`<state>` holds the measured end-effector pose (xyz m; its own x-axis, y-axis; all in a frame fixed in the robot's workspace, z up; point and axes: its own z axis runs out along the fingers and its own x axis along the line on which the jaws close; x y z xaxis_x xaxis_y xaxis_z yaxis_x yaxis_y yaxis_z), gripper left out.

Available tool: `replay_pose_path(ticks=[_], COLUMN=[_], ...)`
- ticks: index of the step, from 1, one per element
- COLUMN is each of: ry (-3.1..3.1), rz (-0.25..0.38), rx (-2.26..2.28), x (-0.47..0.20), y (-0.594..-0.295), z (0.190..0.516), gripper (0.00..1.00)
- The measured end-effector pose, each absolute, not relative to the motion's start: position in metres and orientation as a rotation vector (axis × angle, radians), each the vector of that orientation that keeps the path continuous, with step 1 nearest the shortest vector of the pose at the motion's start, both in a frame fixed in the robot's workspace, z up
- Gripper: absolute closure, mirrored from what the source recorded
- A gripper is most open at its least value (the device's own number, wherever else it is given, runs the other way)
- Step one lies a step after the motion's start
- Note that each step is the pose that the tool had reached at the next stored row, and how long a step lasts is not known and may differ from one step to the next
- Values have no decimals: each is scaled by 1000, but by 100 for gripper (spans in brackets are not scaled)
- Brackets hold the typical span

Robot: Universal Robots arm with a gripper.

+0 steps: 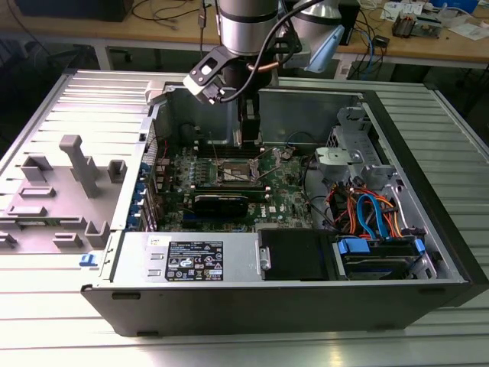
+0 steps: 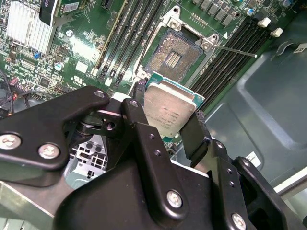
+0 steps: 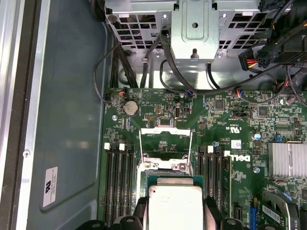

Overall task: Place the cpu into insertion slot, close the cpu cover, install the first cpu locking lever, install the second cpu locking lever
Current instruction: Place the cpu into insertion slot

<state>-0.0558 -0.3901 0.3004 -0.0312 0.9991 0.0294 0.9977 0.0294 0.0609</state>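
Observation:
My gripper (image 2: 165, 115) is shut on the cpu (image 2: 170, 111), a small square chip with a silver-grey top, gripped by its edges between black fingers (image 2: 139, 124). The cpu hangs above the green motherboard, close to the insertion slot (image 2: 173, 52), whose dark centre lies uncovered. In the first wrist view the cpu (image 3: 175, 206) is beside the cpu cover (image 3: 168, 130), a silvery frame standing open. A thin metal locking lever (image 2: 235, 50) sticks out from the socket's corner. In the exterior view the gripper (image 1: 248, 141) is inside the computer case, over the insertion slot (image 1: 238, 174).
Long black memory slots (image 2: 120, 43) flank the socket on both sides. A finned heatsink (image 3: 287, 160), a metal drive cage (image 3: 194, 28) and cable bundles (image 1: 367, 210) crowd the case. The power supply (image 1: 195, 260) lies along its near wall. Grey fixtures (image 1: 76, 172) stand outside, at the exterior view's left.

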Motion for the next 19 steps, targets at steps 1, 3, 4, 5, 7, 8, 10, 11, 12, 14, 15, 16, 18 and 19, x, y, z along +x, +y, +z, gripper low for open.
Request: replay_pose_path(ticks=[1,3,4,5,7,8,10,11,12,14,15,16,18,19], ry=[2238,2238,2238,2238,2238,2238,2238,2238,2239,2243,2245,2244,2231,2222], rz=[100,100,100,100,100,100,100,102,104,115,120,123,123,123], rx=[2172,2172,2172,2172,2172,2172,2172,2173,2174,2179,2182,2184,2197,2206], x=[-56,-56,-56,-56,-56,-56,-58,-61,-62,-65,-65,-65,-65,-66], y=[-390,-390,-390,-390,-390,-390,-390,-390,-390,-390,-390,-390,-390,-390], z=[300,300,300,300,298,297,294,292,290,287,286,284,281,280], gripper=[45,45,45,45,45,45,45,45,45,45,45,45,45,45])
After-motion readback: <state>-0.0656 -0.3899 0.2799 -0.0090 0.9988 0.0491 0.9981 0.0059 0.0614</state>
